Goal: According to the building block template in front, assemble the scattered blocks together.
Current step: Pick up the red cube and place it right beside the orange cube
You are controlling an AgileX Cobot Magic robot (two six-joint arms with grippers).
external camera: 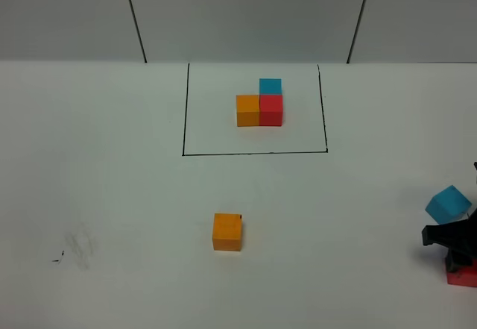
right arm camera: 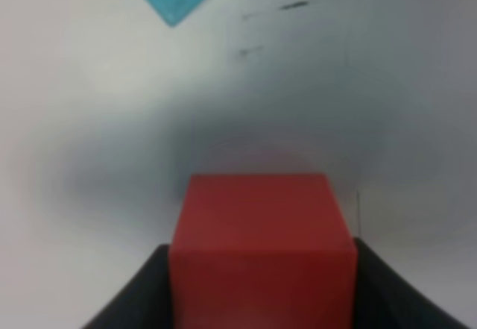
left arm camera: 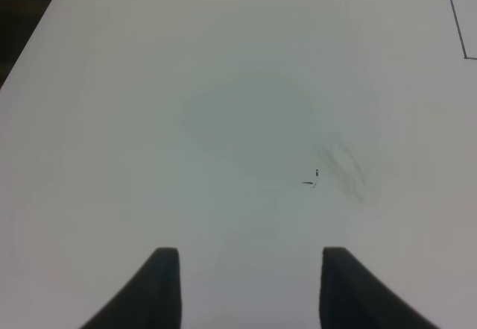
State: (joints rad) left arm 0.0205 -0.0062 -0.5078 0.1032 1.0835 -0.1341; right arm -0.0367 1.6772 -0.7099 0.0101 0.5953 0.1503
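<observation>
The red block sits on the near right side of the table, clamped between the fingers of my right gripper. As a cube it has no long axis, and its side faces lie parallel to my fingers. I judge the main risks to be clipping the cyan block, just beside my gripper and turned corner-on, or the red block twisting so it meets the orange block, well apart toward the centre, out of square with the template. My left gripper hangs released, holding nothing.

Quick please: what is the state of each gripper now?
Left gripper: open, holding nothing.
Right gripper: closed on the loose red cube.
</observation>
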